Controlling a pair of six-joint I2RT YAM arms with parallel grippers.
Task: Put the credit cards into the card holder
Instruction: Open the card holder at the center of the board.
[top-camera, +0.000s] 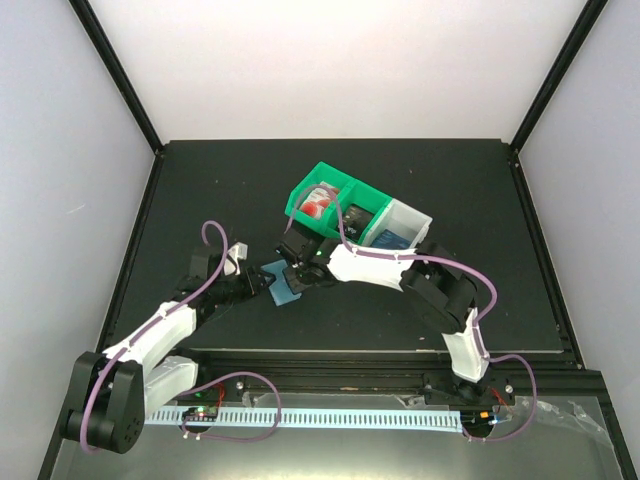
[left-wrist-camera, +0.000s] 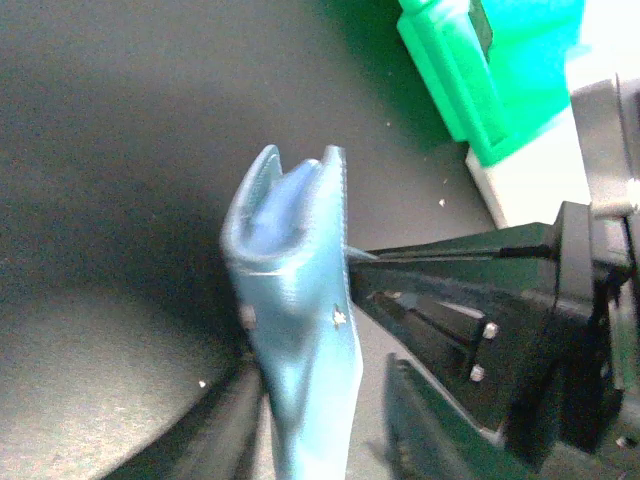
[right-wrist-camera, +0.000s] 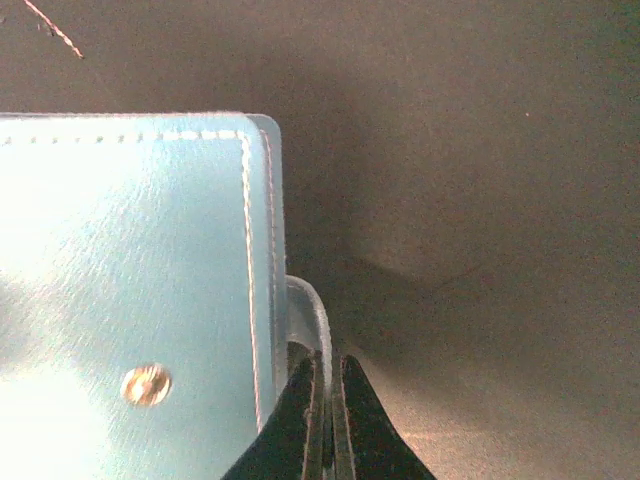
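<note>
Right claw pinches wallet's clear sleeve edge. Left claw parted around wallet, gap 1 side. Bins close far-right; table extends left.

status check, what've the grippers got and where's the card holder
Left gripper open, straddling card holder. Right gripper shut on its clear sleeve. No card in either gripper. Green bin beyond, not in the way.
</note>
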